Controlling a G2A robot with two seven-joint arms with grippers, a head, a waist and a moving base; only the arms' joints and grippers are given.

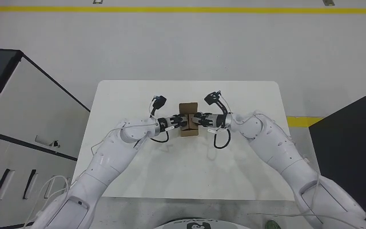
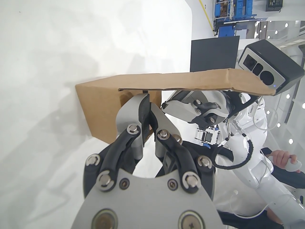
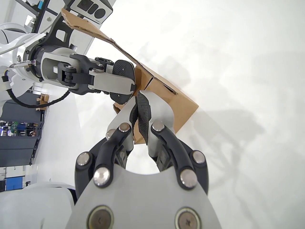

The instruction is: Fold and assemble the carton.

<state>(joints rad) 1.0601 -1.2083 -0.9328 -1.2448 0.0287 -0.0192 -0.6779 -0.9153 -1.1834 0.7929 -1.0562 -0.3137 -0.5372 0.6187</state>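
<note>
A small brown carton (image 1: 187, 109) stands at the middle of the white table (image 1: 240, 172), with one flap lifted on its far side. My left gripper (image 1: 178, 122) meets it from the left and my right gripper (image 1: 195, 121) from the right. In the left wrist view the left gripper (image 2: 149, 107) is shut on the edge of a carton (image 2: 100, 110) wall, under a long raised flap (image 2: 190, 82). In the right wrist view the right gripper (image 3: 140, 101) pinches the opposite wall of the carton (image 3: 181, 106), with the left gripper's fingers (image 3: 121, 82) close beside it.
A grey cabinet (image 1: 28, 114) stands off the table's left edge and a dark panel (image 1: 343, 143) off its right. Bare tabletop surrounds the carton on all sides.
</note>
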